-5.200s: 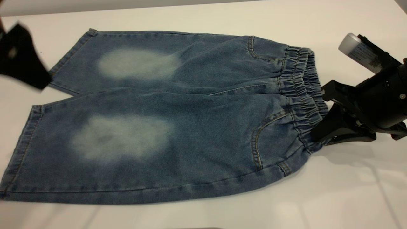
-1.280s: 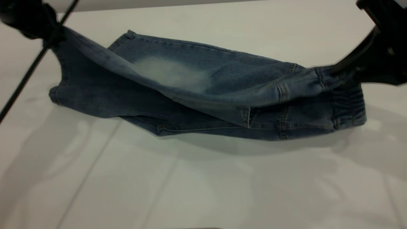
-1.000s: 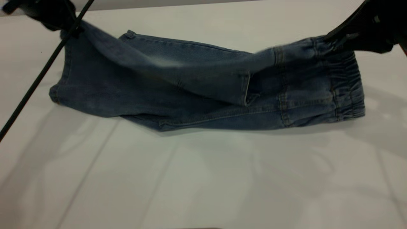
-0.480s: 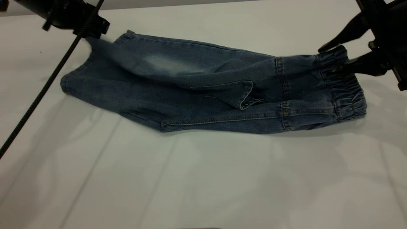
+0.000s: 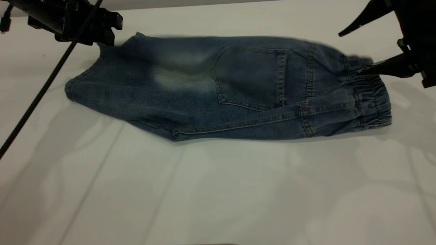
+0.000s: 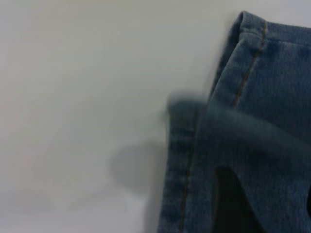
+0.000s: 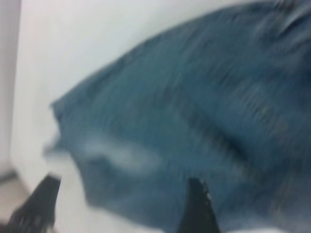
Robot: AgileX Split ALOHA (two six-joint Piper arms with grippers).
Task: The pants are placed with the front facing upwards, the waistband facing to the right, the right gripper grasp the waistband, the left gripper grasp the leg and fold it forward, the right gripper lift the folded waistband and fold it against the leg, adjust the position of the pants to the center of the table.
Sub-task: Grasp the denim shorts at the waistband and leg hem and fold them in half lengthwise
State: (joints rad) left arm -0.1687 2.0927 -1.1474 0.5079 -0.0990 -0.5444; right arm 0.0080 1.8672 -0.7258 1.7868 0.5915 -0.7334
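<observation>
i see the pants (image 5: pixel 238 92) folded lengthwise in the far half of the table (image 5: pixel 218 190), right gripper (image 5: pixel 361 51) part open above the waistband (image 5: pixel 373 102), left gripper (image 5: pixel 102 29) at the leg end, fingers unclear; second fold and centering remain.
</observation>
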